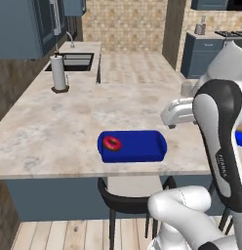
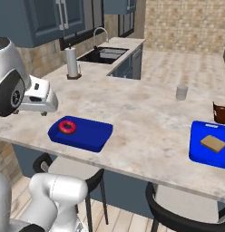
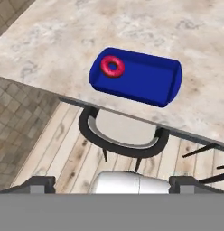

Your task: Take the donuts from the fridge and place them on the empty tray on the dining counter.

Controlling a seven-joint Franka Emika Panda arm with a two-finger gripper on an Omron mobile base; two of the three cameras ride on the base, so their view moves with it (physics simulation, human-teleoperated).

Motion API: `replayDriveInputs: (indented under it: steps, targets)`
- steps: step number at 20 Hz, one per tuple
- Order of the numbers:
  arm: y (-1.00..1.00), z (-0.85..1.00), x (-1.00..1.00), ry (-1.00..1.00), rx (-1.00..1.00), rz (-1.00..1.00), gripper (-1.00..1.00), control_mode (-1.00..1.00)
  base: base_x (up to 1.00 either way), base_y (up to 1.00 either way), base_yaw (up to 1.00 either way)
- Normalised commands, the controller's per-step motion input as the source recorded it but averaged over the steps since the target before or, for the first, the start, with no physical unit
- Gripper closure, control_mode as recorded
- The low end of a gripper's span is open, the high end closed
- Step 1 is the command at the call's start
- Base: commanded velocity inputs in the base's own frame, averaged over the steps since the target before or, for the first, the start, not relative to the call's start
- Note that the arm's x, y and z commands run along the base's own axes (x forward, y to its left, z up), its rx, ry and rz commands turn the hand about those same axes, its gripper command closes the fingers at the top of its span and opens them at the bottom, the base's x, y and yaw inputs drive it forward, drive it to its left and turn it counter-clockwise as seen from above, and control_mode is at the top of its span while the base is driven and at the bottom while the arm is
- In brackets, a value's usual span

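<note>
Pincer (image 3: 112,180) agape, well apart from donut (image 3: 112,66) on tray (image 3: 150,83).

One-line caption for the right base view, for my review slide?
Pink-iced ring donut lies at one end of a shallow bright-blue rectangular tray on the beige marbled counter.

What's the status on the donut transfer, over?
Gripper open, empty, above the counter edge. Pink donut lies at one end of the blue tray. Rest of tray bare. Nothing blocking.
</note>
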Motion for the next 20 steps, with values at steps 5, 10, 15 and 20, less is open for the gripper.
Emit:
replayDriveInputs:
  steps: [5,10,15,20]
  targets:
    - [0.0,-0.08,-0.82,-0.35,-0.16,-0.03,-1.0,-1.0,0.0,0.0,0.0]
    - [-0.01,0.33,-0.19,-0.1,0.06,-0.06,-1.0,-1.0,0.0,0.0,0.0]
    - [-0.1,0.28,-0.18,-0.03,0.13,-0.04,-1.0,1.0,-0.13,-0.09,-0.03]
    - [0.0,0.0,0.0,0.0,0.0,0.0,-1.0,1.0,-0.4,-1.0,-0.28]
